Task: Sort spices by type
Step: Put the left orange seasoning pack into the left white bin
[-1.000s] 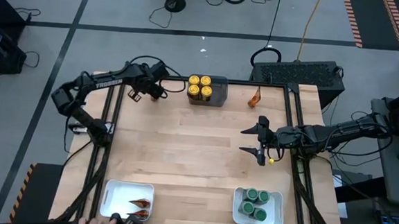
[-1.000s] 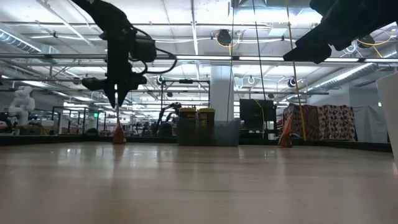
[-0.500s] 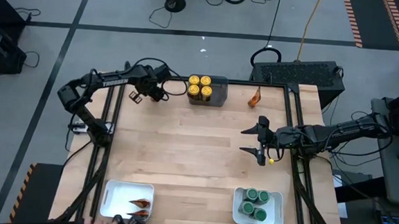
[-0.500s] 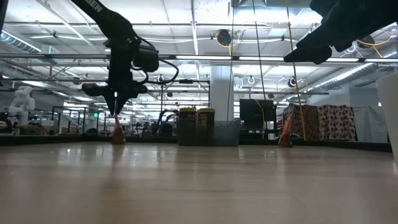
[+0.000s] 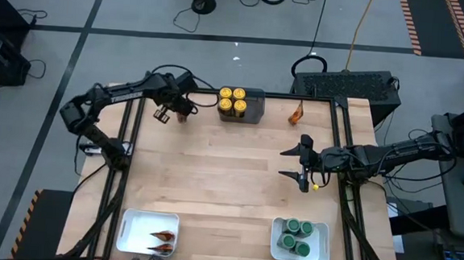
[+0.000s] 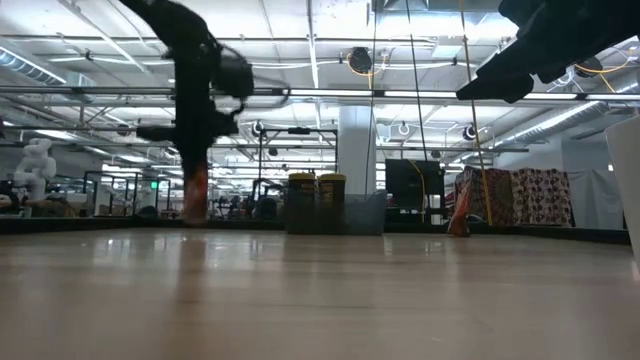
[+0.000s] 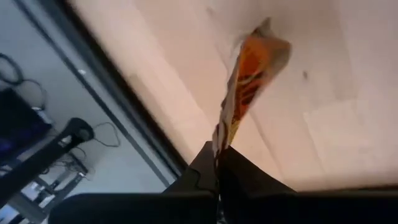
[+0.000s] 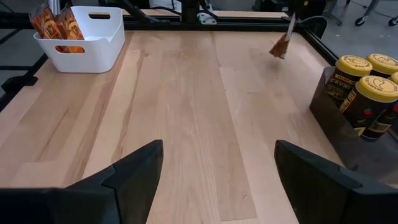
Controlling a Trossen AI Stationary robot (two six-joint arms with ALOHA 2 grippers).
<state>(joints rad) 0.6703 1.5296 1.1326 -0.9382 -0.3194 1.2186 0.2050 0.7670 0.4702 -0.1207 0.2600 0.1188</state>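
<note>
Left wrist view: left gripper (image 7: pixel 219 163) clamped on orange packet (image 7: pixel 249 87), pinched at lower edge, packet at far-left table corner. Judgement: packet thin, light, floppy, likely crinkles; edge pinch suits it, swing slowly. A second ago packet stood on table with jaws partly apart; now jaws shut, packet not yet lifted. Right gripper (image 5: pixel 298 163) jaws apart, hovering mid-right, unchanged.

The table (image 8: pixel 186 112) is pale wood, smooth with a soft shine. The white tray (image 8: pixel 93 43) looks like smooth plastic. The orange packet (image 7: pixel 252 74) looks thin and shiny.
</note>
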